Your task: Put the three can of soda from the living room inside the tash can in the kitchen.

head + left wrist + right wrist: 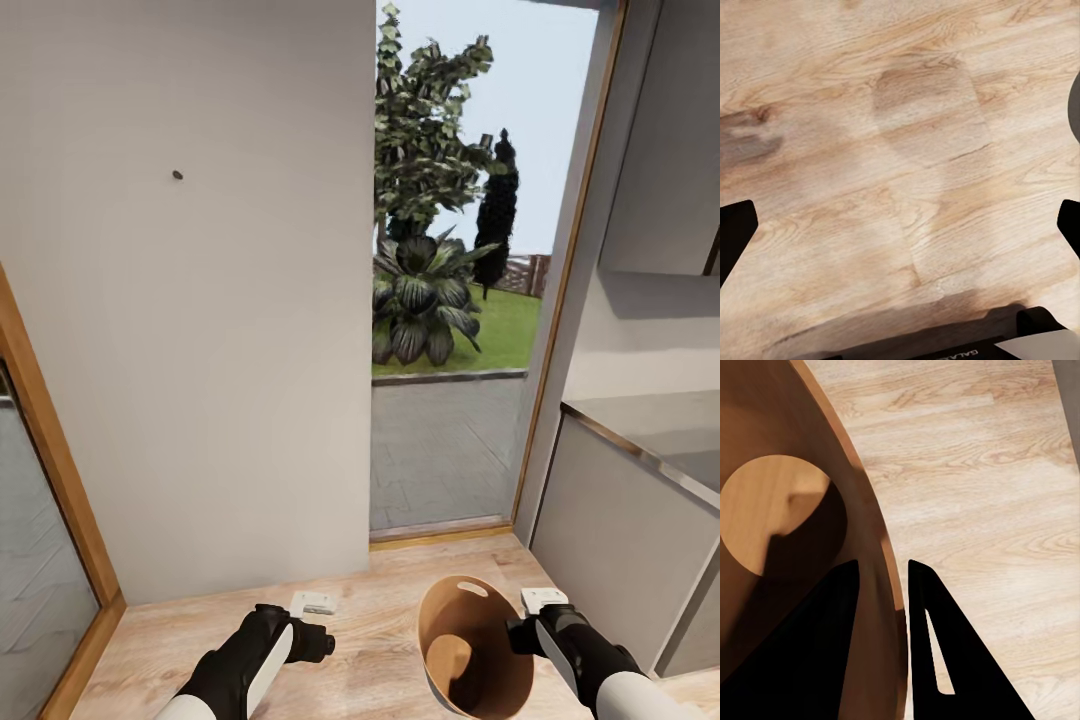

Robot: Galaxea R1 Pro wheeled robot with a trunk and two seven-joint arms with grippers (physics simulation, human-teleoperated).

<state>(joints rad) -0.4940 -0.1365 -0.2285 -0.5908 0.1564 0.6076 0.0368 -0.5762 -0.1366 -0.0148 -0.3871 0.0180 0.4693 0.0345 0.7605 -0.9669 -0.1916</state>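
The tash can [436, 628] hangs tilted just above the wood floor at the lower right, its coppery-brown inside facing me and an oval handle hole near the far rim. My right gripper [520, 634] is shut on its rim. In the right wrist view the gripper [883, 571] has one black finger inside the tash can wall [787, 427] and one outside. The round bottom shows bare. My left gripper [326, 645] hangs over the floor to the bin's left. In the left wrist view it [900, 225] stands open with nothing between its fingers. The cans of soda are out of view.
A plain grey wall [200, 300] stands close ahead. To its right, a tall wood-framed glass opening [450, 400] looks onto paving and garden plants. A grey counter and cabinet [630, 500] stand at the right. A wood-framed glass panel [40, 520] is at the left.
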